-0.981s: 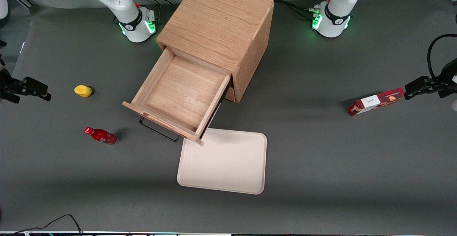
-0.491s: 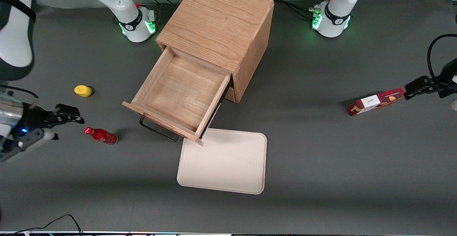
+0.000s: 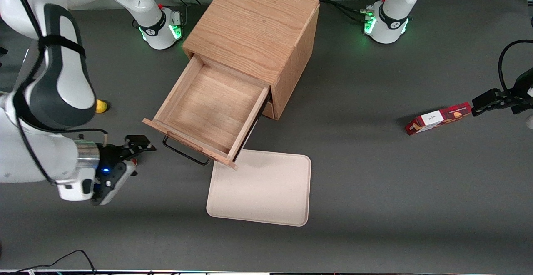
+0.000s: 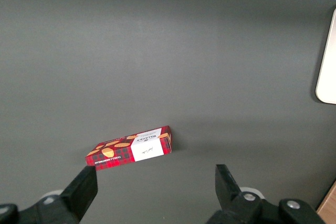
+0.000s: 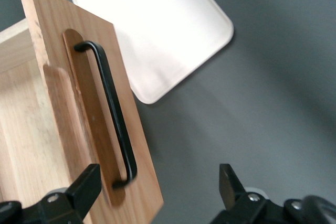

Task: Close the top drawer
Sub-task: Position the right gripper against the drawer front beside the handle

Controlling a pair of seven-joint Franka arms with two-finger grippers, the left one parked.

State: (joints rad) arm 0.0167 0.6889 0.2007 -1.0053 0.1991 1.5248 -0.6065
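The top drawer (image 3: 212, 104) of the light oak cabinet (image 3: 254, 25) stands pulled far out and holds nothing. Its flat front carries a black wire handle (image 3: 185, 153). My gripper (image 3: 139, 153) is low over the table in front of the drawer, just off the handle's end toward the working arm's end of the table. It is open and holds nothing. In the right wrist view the gripper (image 5: 157, 192) has wide-spread fingers, with the drawer front (image 5: 136, 145) and its handle (image 5: 113, 114) between them, not touched.
A white tray (image 3: 260, 187) lies on the table in front of the drawer, partly under its corner; it also shows in the right wrist view (image 5: 157, 30). A yellow object (image 3: 101, 106) peeks from under my arm. A red box (image 3: 439, 118) lies toward the parked arm's end.
My arm has swung in from the working arm's end of the table toward the drawer front. It now covers the red bottle and most of the yellow object. The drawer has not moved.
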